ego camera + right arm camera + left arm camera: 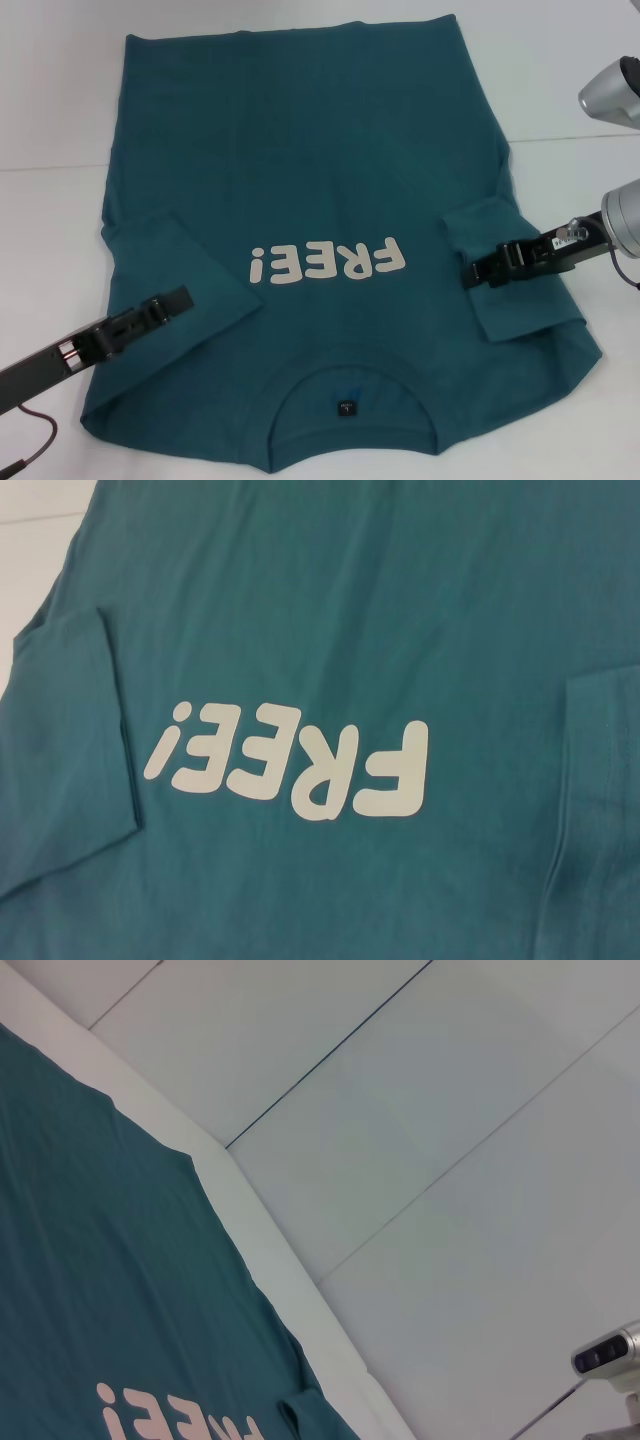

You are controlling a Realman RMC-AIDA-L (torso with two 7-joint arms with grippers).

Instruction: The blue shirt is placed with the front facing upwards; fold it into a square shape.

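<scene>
The white worktop point(60, 90) fills the head view, and the blue shirt point(300, 150) lies spread flat across most of it, front up, collar toward the bottom edge of the frame and hem toward the top. Both short sleeves are folded inward over the chest, one at lower left, one at right of centre. The cream lettering point(328, 264) reads upside down in the middle.

The left gripper point(170, 305) sits over the folded sleeve at lower left; the right gripper point(485, 268) sits over the other sleeve at right. Whether either set of jaws is parted cannot be told from these views, but neither is pinching cloth.

The likely trouble is uneven folding: if one gripper catches only the top layer, or the sleeve alone, that side would drag or spring open. The sleeve folds are loose and could slide out, leaving a skewed shape rather than a square. Unequal lifting would pull the body askew on the smooth worktop.
</scene>
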